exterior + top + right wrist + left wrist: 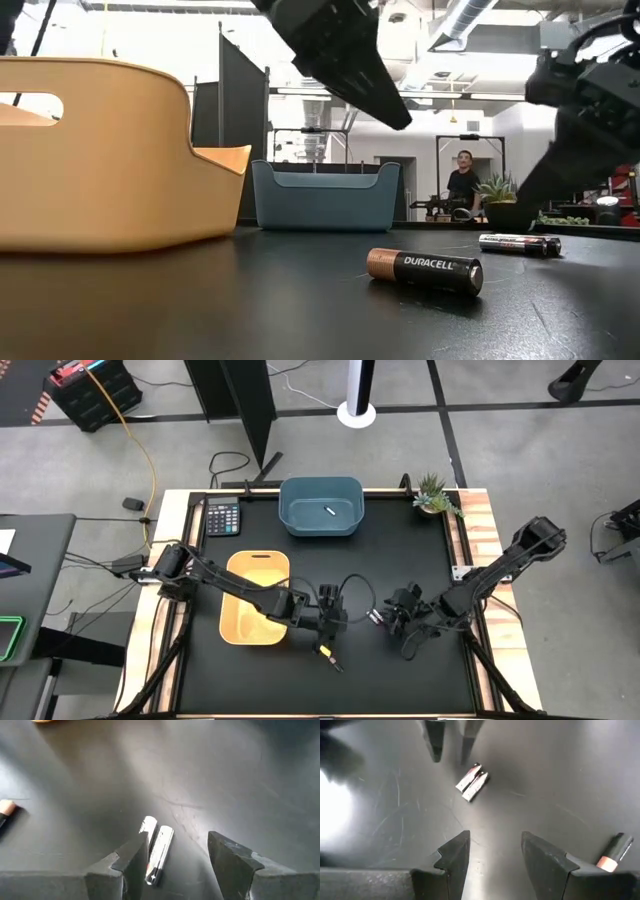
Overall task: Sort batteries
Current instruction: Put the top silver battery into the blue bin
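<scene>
You had a black table [400, 550] with most of the sorting left to do. Taking the yellow bin [240, 622] as your landmark: the blue bin [300, 512] stood beyond it toward the far edge and held one whitish battery [329, 511], the only cell clearly put away. Whether anything lay inside the yellow bin, you could not tell, since the left arm crossed over it.

Your left gripper [495, 851] hung just off the yellow bin's near right corner, fingers spread and holding nothing. Your right gripper [177, 852] sat farther out on that same side, fingers likewise apart and empty, poised over a pair of silver batteries [159, 847] lying side by side and touching on the table.

A dark battery with a copper end [425, 271] lay loose on the table near the left gripper, well clear of the yellow bin. So three cells remained out, by my reckoning.
</scene>
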Available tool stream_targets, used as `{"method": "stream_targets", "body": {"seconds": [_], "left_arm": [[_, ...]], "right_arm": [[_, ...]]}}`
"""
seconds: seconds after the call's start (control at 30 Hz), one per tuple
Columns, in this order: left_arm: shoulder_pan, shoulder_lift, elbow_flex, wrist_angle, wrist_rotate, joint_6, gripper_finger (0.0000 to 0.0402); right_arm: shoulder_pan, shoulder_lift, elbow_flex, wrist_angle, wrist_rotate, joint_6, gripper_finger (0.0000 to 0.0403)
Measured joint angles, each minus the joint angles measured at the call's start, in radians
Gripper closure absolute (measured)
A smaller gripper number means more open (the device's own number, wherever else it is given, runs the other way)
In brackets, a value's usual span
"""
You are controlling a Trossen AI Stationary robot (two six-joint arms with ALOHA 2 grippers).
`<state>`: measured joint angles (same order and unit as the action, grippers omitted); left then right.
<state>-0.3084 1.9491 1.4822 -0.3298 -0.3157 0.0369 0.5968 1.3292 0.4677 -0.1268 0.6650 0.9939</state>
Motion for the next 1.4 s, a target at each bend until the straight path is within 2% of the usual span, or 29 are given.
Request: {"method": "stream_targets", "body": {"seconds": [0.33, 0.57, 1.3, 1.4], "left_arm": [[0.022, 0.000, 0.000, -0.018, 0.016, 0.004, 0.0229], [0.041, 0.000, 0.000, -0.019, 0.016, 0.002, 0.0229], [0.028, 0.001, 0.000, 0.015, 0.051, -0.025, 0.0229], [0.030, 0.001, 0.000, 0.089, 0.128, -0.039, 0.0229]], "right_arm": [[-0.013, 0.115, 0.041, 0.004, -0.001, 0.030, 0.0182], [-0.027, 0.116, 0.041, 0.001, -0.041, 0.026, 0.0182], [-0.031, 0.112, 0.041, 0.000, -0.044, 0.039, 0.0182], [-0.036, 0.080, 0.043, 0.000, -0.069, 0.045, 0.0182]]}}
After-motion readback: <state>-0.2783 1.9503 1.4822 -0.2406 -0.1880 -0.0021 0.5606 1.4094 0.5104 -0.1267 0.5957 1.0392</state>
